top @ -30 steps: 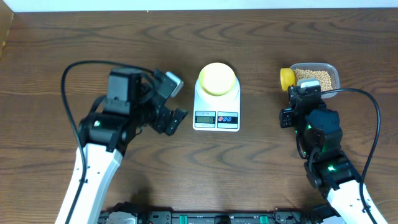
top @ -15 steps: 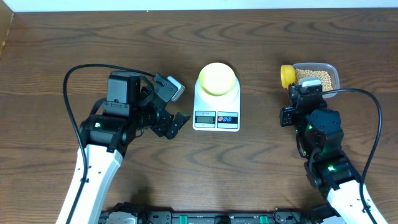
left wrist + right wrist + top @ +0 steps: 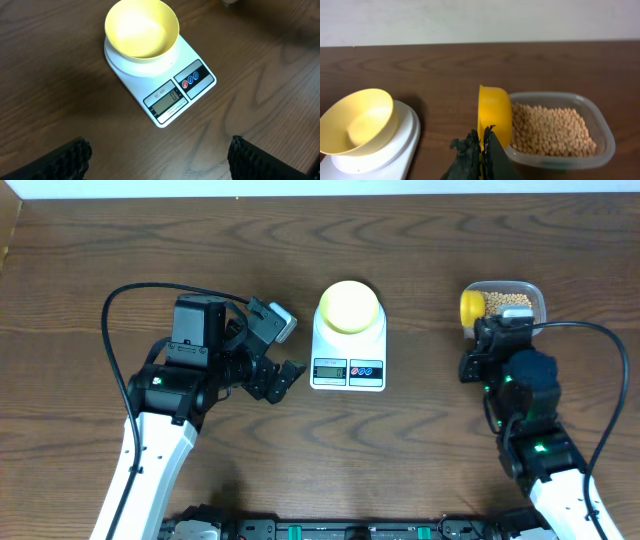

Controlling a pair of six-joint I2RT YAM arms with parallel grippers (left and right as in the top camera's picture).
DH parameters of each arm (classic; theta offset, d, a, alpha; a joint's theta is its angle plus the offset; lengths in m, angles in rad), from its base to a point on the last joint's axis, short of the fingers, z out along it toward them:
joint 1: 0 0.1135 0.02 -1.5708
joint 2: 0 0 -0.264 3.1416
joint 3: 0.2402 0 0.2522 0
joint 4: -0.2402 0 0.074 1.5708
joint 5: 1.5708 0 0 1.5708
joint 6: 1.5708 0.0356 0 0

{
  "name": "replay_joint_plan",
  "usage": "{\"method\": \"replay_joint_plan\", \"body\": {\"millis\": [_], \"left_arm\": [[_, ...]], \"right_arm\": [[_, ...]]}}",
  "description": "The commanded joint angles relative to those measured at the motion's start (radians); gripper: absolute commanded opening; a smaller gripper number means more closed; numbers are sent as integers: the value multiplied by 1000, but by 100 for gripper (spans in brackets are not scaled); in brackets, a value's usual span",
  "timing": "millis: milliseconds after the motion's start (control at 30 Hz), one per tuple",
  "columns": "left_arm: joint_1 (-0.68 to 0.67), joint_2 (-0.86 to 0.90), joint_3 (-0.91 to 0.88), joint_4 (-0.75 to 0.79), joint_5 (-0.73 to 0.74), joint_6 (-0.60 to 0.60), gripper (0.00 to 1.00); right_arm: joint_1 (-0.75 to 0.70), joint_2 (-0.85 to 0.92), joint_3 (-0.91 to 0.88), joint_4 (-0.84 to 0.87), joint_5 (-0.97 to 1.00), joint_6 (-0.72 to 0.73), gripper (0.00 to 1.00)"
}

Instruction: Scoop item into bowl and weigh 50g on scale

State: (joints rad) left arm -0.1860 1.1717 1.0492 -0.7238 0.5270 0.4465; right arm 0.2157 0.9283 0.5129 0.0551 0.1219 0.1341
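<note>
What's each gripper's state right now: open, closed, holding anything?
Left gripper: open, holding nothing.
Right gripper: shut on the yellow scoop.

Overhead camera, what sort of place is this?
Probably a robot test bench, not a kitchen: a wood-grain table, two cabled arms, a kitchen scale and a tub of beans.

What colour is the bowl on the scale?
The bowl is pale yellow; the left wrist view shows it best.
</note>
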Motion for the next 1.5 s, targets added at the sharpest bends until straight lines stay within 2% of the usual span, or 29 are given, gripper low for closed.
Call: {"method": "replay_joint_plan", "body": {"millis": [0,200,433,600,867,1100,1467], "left_arm": [[-3,4,-5,3,23,13,89],[-3,4,-5,3,23,13,89],[-3,4,-5,3,23,13,89],[-3,4,-5,3,23,13,89],[-3,4,-5,3,23,13,89],[-3,4,-5,3,23,13,89],[-3,4,-5,3,23,13,89]], "right_arm": [[-65,-6,54,-35,-118,61,1],[-209,45,206,-235,-252,6,1],[-338,228,391,-396,-386,-128,1],[-404,375,460,-399,-466,-197,1],[-427,542,490,-360,-445,-248,1],[-428,600,490,-315,-330,-315,1],[-428,636,489,-318,-307,-375,1]]}}
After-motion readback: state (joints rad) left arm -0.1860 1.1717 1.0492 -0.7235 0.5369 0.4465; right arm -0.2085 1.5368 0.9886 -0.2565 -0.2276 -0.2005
